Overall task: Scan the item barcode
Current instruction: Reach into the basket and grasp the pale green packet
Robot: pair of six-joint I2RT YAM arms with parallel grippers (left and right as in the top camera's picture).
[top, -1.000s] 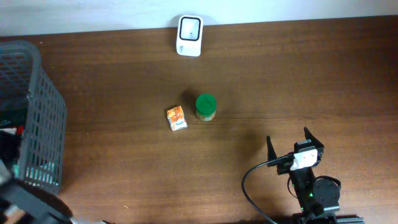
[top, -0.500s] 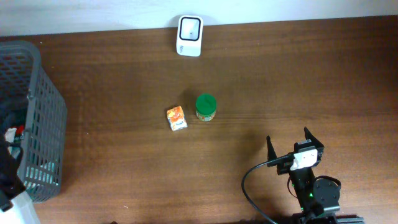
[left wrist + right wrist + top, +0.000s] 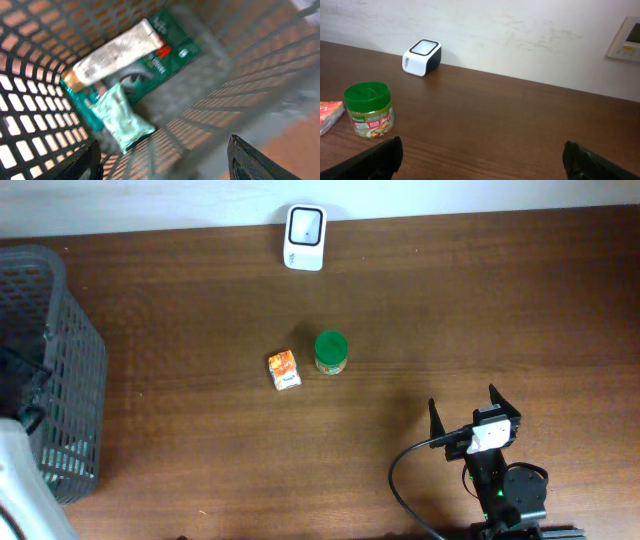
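right gripper (image 3: pixel 465 408) sits at the near table edge, right side. fingers spread wide, nothing between them.

left gripper (image 3: pixel 164 150) hangs at the near left, over the open grey plastic mesh basket (image 3: pixel 70 370). fingers spread, pinching nothing.

basket bottom, view blurred:
- mint-green crinkled pouch (image 3: pixel 120 122) lies nearest, overlapping a corner of a flat dark green packet (image 3: pixel 175 55)
- white tube with gold cap (image 3: pixel 117 52) lies across that packet

mid-way across the dark brown wooden table (image 3: pixel 500 300), a small orange carton (image 3: pixel 285 369) lies flat. just beside it on the right stands a green-lidded round jar (image 3: pixel 331 352), upright, a thin gap between them.

far edge, by the wall: white rounded barcode scanner (image 3: pixel 304 238), well apart from carton and jar.
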